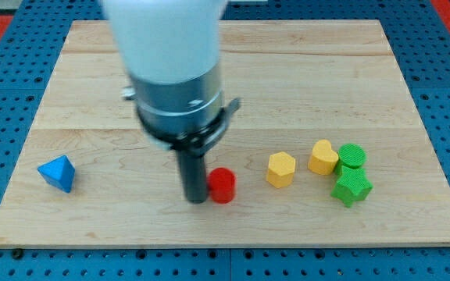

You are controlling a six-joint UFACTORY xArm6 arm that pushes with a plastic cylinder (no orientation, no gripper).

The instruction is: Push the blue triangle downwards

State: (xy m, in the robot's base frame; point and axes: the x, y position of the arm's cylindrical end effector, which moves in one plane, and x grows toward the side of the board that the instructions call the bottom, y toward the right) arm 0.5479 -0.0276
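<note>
The blue triangle (58,172) lies on the wooden board (225,70) near its left edge, low in the view. My tip (196,200) stands at the bottom middle of the board, far to the right of the blue triangle. It is right beside a red cylinder (222,185), touching or nearly touching its left side. The arm's white and grey body hides the board above the tip.
A yellow hexagon block (281,168) lies right of the red cylinder. Further right are a yellow rounded block (323,157), a green cylinder (351,158) and a green star-shaped block (351,187), clustered together. Blue pegboard surrounds the board.
</note>
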